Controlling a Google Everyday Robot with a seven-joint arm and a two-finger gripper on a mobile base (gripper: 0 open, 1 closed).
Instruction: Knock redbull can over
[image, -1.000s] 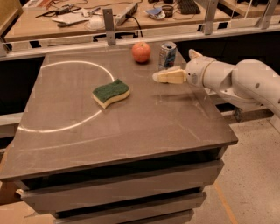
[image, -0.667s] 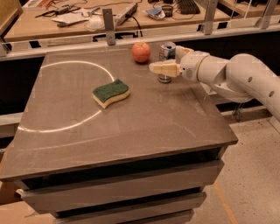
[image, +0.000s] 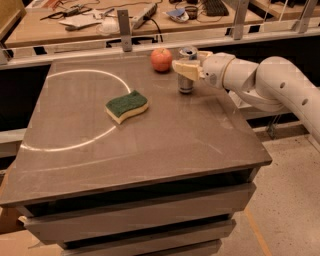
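Position: redbull can (image: 186, 84) stands at the far edge of the table (image: 165, 140), base flat on the top, long axis vertical or very nearly so. The apple (image: 161, 59) sits just beside it, on the side away from my arm.

Gripper (image: 183, 67) lies across the can's upper body, below the silver rim, tip pointing toward the apple. Looks pressed against the can; actual contact not confirmed from this view. The gripper is partly open; cannot tell whether it is closing.

Arm pose: reaching in from the side of the table opposite the apple, forearm roughly level above the surface, wrist horizontal.

Judgement: contact point is high on an upright can, which favours tipping rather than sliding. A sideways push along my pointing direction would drop it toward the apple. Green sponge (image: 127, 105) is well apart, out of the path.
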